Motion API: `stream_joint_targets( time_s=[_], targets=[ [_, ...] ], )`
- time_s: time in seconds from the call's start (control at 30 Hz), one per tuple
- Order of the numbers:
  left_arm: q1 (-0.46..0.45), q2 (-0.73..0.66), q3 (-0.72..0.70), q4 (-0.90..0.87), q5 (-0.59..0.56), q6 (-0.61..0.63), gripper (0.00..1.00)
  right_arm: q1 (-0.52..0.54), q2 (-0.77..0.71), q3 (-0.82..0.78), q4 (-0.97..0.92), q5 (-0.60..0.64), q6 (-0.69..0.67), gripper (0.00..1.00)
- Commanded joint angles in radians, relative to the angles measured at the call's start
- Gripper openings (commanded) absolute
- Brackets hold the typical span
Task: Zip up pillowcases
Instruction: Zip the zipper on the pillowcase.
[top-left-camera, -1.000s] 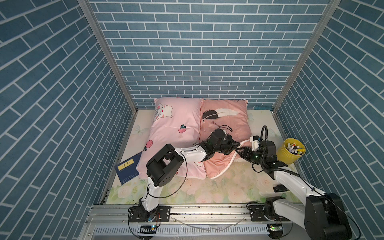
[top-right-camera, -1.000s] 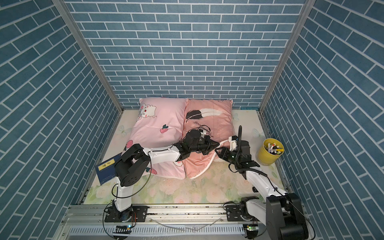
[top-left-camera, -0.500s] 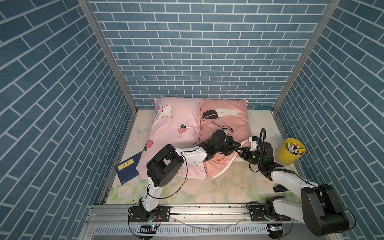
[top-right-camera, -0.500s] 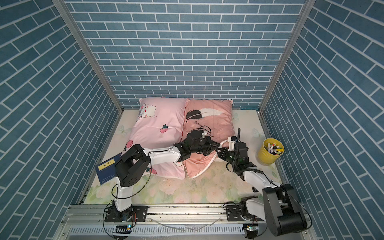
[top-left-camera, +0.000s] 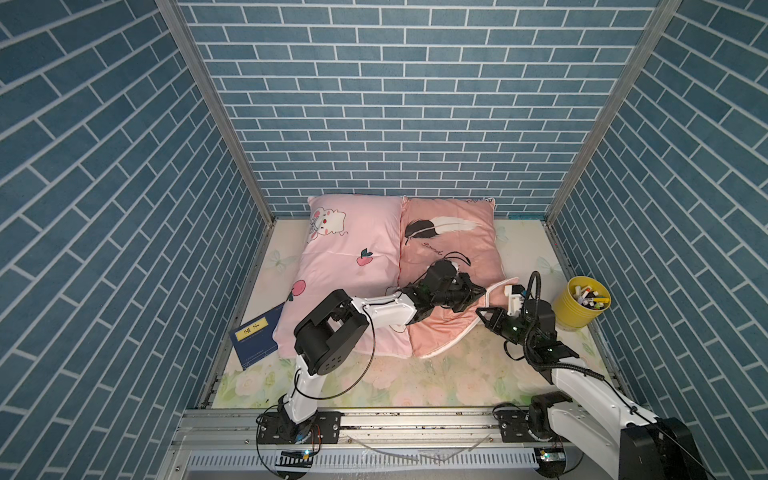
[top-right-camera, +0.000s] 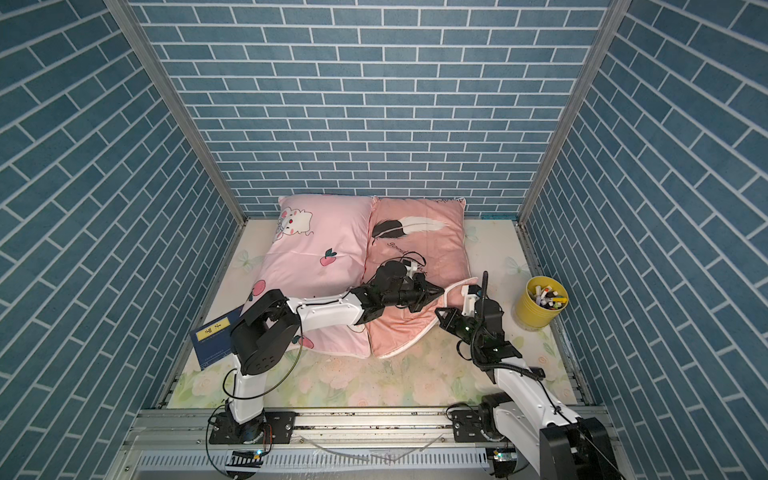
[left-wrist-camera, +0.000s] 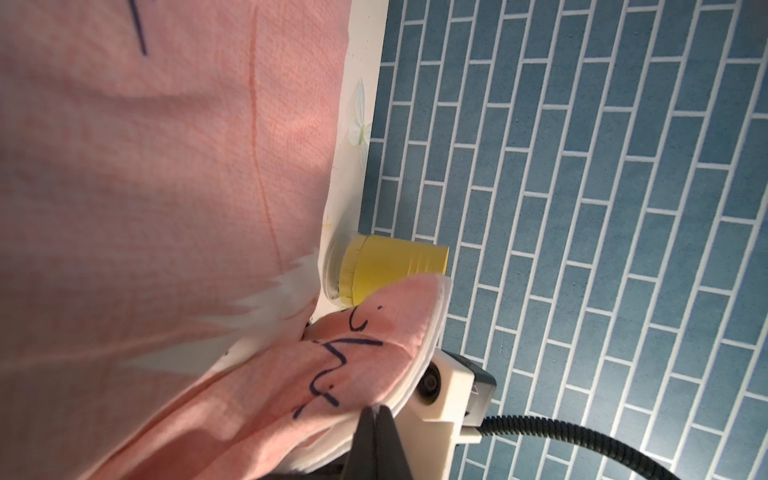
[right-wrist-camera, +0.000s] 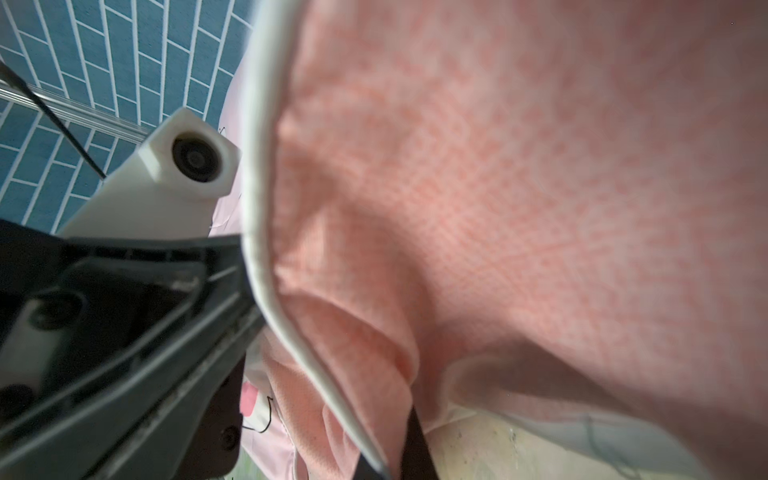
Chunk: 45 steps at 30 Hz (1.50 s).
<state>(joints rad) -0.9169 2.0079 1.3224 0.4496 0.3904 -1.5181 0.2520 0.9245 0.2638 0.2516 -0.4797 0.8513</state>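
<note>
Two pillowcases in view for you?

Both. They lie side by side, touching, at the middle of the frame in both top views, on the floral bench (top-left-camera: 415, 378). I have the bunny pillowcase (top-left-camera: 345, 257) on the left and the feather pillowcase (top-left-camera: 453, 249) on the right, far ends against the brick back wall.

And the arms?

My left arm (top-left-camera: 382, 309) reaches across the lower end of the bunny pillowcase. The left jaws are closed on a raised fold of the feather pillowcase, at its right-hand rim; my left wrist view shows black script on that fold. My right arm (top-left-camera: 540, 328) comes in from the lower right of the frame, and the right jaws are pinched shut on the white piping (right-wrist-camera: 257, 257) of the same rim, just below the left jaws in the top views.

Can you see the zip?

I cannot tell; my right wrist view is blurred that close to the cloth.

Anything else on the bench?

One yellow cup (top-left-camera: 582, 316) of pens at the right of the frame, just beside my right arm, and one blue book (top-left-camera: 257, 336) at the lower left, touching the bunny pillowcase.
</note>
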Motion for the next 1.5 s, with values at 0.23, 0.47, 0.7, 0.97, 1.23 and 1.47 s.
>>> stream_joint_targets(
  time_s=[0.23,0.47,0.7,0.97,1.23,1.47],
  targets=[
    [-0.015,0.001,0.057,-0.002,-0.016,0.009,0.00,0.028,-0.153,0.055,-0.431,0.071,-0.028,0.02],
    [-0.064,-0.004,-0.090,0.032,-0.022,-0.009,0.00,0.019,-0.262,0.273,-0.882,0.232,-0.123,0.40],
    [-0.143,0.013,-0.153,0.049,-0.022,-0.016,0.00,-0.004,-0.256,0.391,-1.008,0.318,-0.114,0.51],
    [-0.174,0.031,-0.136,0.059,-0.022,-0.025,0.00,-0.016,-0.243,0.367,-0.971,0.342,-0.084,0.47],
    [-0.173,0.032,-0.129,0.054,-0.022,-0.022,0.00,-0.030,-0.216,0.383,-0.976,0.409,-0.123,0.00],
    [-0.174,0.016,-0.115,0.003,-0.002,0.028,0.00,-0.068,-0.196,0.475,-1.016,0.487,-0.220,0.00]
  ],
)
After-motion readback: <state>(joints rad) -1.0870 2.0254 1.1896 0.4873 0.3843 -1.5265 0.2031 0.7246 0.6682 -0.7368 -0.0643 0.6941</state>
